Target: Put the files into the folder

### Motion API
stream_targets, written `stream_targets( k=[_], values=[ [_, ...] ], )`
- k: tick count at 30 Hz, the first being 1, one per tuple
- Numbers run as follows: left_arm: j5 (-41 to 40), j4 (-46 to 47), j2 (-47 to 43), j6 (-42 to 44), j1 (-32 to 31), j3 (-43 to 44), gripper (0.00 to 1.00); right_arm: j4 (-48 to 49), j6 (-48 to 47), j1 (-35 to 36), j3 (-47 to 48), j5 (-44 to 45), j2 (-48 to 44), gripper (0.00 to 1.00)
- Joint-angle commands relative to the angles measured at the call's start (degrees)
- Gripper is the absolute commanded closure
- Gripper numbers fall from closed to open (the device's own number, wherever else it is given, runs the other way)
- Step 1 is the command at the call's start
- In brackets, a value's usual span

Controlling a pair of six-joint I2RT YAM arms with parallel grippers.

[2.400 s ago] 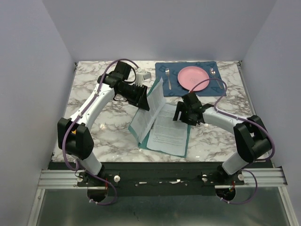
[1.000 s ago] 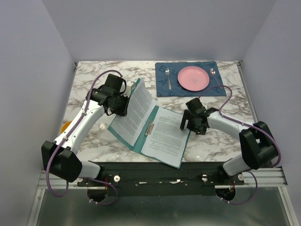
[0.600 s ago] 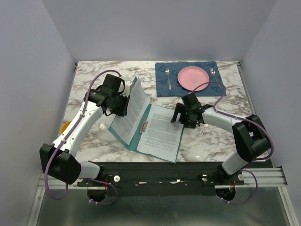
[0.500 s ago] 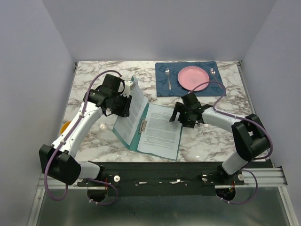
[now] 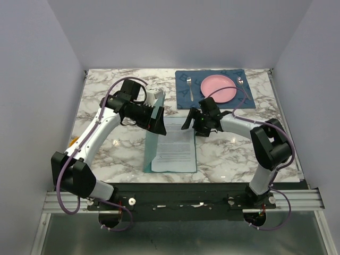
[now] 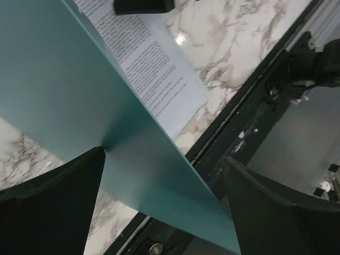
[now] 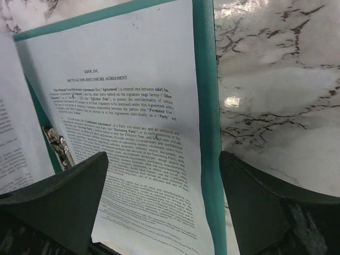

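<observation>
The teal folder [image 5: 150,155] lies open at the table's middle, with the files [image 5: 175,147] flat on its right half. Its left cover stands almost upright. My left gripper [image 5: 156,119] is open, and the cover [image 6: 64,90] passes slantwise between its wide-apart fingers, brushing the left finger [image 6: 64,196]. The printed files [image 6: 143,64] show beyond it. My right gripper [image 5: 187,121] hovers open over the folder's far right corner. In the right wrist view the files [image 7: 133,133], the folder's teal edge [image 7: 206,106] and the metal clip [image 7: 58,146] lie under my gripper [image 7: 164,212].
A dark blue placemat [image 5: 180,101] at the back right carries a pink plate [image 5: 218,87], a fork [image 5: 190,87] and a spoon [image 5: 240,81]. A small orange thing [image 5: 74,141] peeks out at the table's left edge. The black front rail [image 6: 249,111] runs near the folder.
The left gripper swung the cover rightward to near upright and opened its jaws. The folder slid and turned straight. The right gripper moved left to the folder's far edge.
</observation>
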Motion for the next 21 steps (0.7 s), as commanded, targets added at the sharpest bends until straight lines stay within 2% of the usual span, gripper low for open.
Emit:
stream_targets(
  k=[1, 4, 8, 12, 18, 21],
  values=[
    [13.86, 1.56, 0.84, 0.68, -0.19, 2.52, 0.01, -4.47, 0.12, 0.61, -1.39, -1.35, 6.9, 0.05],
    [17.91, 4.02, 2.68, -0.46, -0.37, 3.05, 0.01, -3.86, 0.74, 0.61, 0.11, -2.84, 8.57, 0.05],
    [18.71, 6.49, 5.75, -1.78, -0.98, 5.06, 0.01, -4.02, 1.18, 0.61, 1.78, -3.11, 9.72, 0.04],
    [16.08, 1.4, 8.05, 2.25, 1.03, 10.08, 0.01, -5.52, 0.39, -0.44, 0.82, -0.39, 7.88, 0.04],
    [7.74, 0.52, 2.96, 7.96, 13.59, 7.98, 0.01, -8.42, -1.37, -5.45, -3.14, 2.86, 4.01, 0.04],
    [-2.18, 0.16, 0.5, 13.41, 15.89, 4.21, 0.01, -9.82, -2.42, -7.04, -4.37, 5.32, 2.34, 0.04]
  ],
)
